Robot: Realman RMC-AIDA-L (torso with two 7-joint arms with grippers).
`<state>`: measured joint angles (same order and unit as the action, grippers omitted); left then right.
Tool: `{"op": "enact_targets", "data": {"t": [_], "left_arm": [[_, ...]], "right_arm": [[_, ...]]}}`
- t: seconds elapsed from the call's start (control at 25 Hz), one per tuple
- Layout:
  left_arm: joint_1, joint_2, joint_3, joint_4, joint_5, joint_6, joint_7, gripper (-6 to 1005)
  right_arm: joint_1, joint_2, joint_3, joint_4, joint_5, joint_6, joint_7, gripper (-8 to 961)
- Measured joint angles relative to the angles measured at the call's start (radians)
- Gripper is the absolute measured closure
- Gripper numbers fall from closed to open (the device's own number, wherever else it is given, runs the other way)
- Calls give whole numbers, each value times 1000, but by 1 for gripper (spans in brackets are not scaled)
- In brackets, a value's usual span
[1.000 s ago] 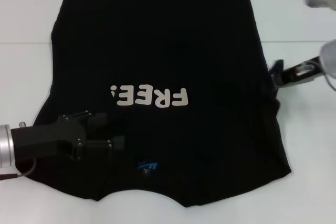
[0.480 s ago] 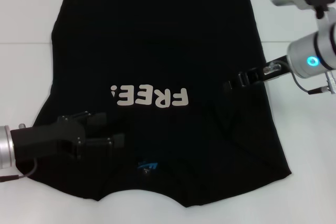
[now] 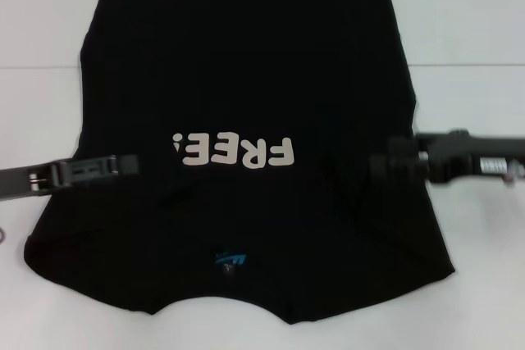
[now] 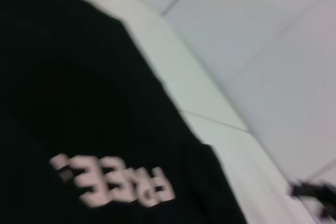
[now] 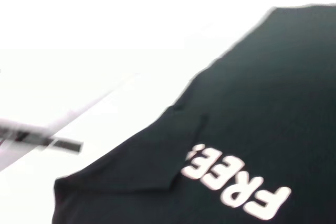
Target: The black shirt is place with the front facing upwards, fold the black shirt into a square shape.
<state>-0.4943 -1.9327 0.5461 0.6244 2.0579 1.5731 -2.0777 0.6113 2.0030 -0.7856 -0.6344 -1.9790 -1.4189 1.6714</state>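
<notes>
The black shirt (image 3: 246, 79) lies flat on the white table, front up, with its sleeves folded in. Its white "FREE!" print (image 3: 234, 152) and blue neck label (image 3: 230, 259) are toward the near edge. My left gripper (image 3: 131, 162) reaches in from the left, well above the shirt's left side beside the print. My right gripper (image 3: 381, 163) reaches in from the right over the shirt's right edge at the same height. The shirt and print also show in the left wrist view (image 4: 113, 181) and the right wrist view (image 5: 236, 184).
The white table (image 3: 467, 22) has a seam line running across behind the arms. Bare tabletop lies to the left, right and near side of the shirt. The right wrist view shows the left arm (image 5: 47, 141) far off.
The left gripper has moved from near the collar to the shirt's left side and now hovers edge-on. The right gripper has come in and nearer, onto the shirt's right edge.
</notes>
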Motion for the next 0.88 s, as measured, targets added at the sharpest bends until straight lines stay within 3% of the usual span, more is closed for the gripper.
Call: {"op": "enact_targets", "data": {"t": [0.2, 0.32, 0.6, 0.88], "left_arm": [[-12, 52, -13, 84, 199, -12, -332, 80], [-30, 68, -17, 103, 307, -6, -416, 87], [-65, 74, -15, 130, 485, -40, -476, 103], [-89, 54, 5, 127, 557, -69, -473, 120]], "right_arm": [[-79, 37, 2, 11, 12, -30, -232, 193], [-96, 57, -3, 20, -12, -26, -289, 132], [-93, 62, -3, 51, -36, -24, -313, 24], [-89, 57, 0, 52, -36, -32, -307, 8]]}}
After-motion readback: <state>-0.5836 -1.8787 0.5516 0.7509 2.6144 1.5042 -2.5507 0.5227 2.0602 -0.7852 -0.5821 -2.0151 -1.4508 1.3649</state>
